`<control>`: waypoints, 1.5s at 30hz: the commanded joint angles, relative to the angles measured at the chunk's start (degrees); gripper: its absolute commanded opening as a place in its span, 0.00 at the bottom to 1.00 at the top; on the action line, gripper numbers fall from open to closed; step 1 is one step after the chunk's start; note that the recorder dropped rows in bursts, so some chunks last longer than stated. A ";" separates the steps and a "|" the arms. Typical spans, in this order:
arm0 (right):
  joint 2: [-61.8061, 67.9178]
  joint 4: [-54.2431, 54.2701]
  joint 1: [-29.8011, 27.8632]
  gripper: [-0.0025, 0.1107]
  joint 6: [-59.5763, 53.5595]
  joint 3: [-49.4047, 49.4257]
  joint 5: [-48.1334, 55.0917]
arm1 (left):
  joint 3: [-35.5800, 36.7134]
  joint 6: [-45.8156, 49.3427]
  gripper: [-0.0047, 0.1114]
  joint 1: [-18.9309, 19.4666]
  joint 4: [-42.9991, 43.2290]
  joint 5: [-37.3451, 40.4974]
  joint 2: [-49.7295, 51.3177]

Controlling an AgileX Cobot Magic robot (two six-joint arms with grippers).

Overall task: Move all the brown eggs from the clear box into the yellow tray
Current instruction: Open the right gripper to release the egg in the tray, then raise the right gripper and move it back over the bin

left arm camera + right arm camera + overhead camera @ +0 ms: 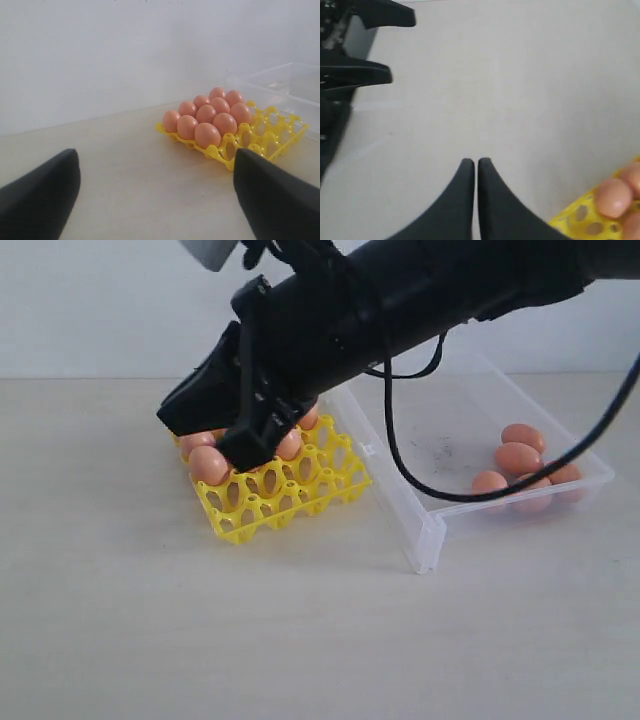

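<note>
We are looking at the right gripper point(476, 163) with its two black fingers point(460, 200) pressing tip to tip, clenched on nothing. In its wrist view a corner of the yellow tray point(572, 216) is showing just beside the fingers. The nearest of the brown eggs point(614, 197) is sitting in a tray cup off to one side of the tips, apart from them and not between them.

In the exterior view we are seeing the right arm reaching across the middle. Its black gripper is hanging high in front of the far left part of the tray and hiding some of the eggs there. A black cable point(400, 465) is drooping from the arm across the clear box point(455, 410). The box is lying just beside the tray on the right. A small cluster of eggs point(517, 457) is resting at the box's right end, well apart from the gripper.

The left gripper point(157, 197) is standing released, its fingers point(40, 195) spread wide with only bare table point(130, 160) between them. From its camera we are seeing the eggs filling one side of the tray in close rows, while the cups on the side nearer the box are standing open. Tray and eggs are lying ahead of this gripper, not touching it.
</note>
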 commanded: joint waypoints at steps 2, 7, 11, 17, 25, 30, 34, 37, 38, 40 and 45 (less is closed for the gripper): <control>-6.90 -9.92 6.51 0.02 6.63 6.14 -29.68 | 0.23 -0.45 0.71 -0.37 -0.38 -0.03 -0.22; -10.34 -44.24 9.44 0.02 45.90 10.40 -40.88 | 0.23 -0.45 0.71 -0.37 -0.38 -0.03 -0.22; -12.72 -58.24 8.72 0.02 66.97 15.12 -49.77 | 0.23 -0.45 0.71 -0.37 -0.38 -0.03 -0.22; -19.89 -66.73 6.14 0.02 77.01 30.51 -77.97 | 0.23 -0.45 0.71 -0.37 -0.38 -0.03 -0.22; -29.83 -65.60 -5.33 0.11 74.90 43.58 -92.35 | 0.23 -0.45 0.71 -0.37 -0.38 -0.03 -0.22; -26.86 -46.43 -16.32 0.39 62.99 36.03 -85.23 | 0.23 -0.45 0.71 -0.37 -0.38 -0.03 -0.22; -17.56 -48.12 -19.91 0.39 63.52 21.39 -58.56 | 0.23 -0.45 0.71 -0.37 -0.38 -0.03 -0.22; -6.37 -48.21 -21.49 0.39 63.52 7.37 -31.82 | 0.23 -0.45 0.71 -0.37 -0.38 -0.03 -0.22; -2.63 -48.47 -22.34 0.39 63.66 2.56 -23.34 | 0.23 -0.45 0.71 -0.37 -0.38 -0.03 -0.22; 4.36 -52.90 -24.37 0.39 68.37 -6.01 -10.90 | 0.23 -0.45 0.71 -0.37 -0.38 -0.03 -0.22; 14.04 -70.14 -26.90 0.39 79.45 -15.01 6.30 | 0.23 -0.45 0.71 -0.37 -0.38 -0.03 -0.22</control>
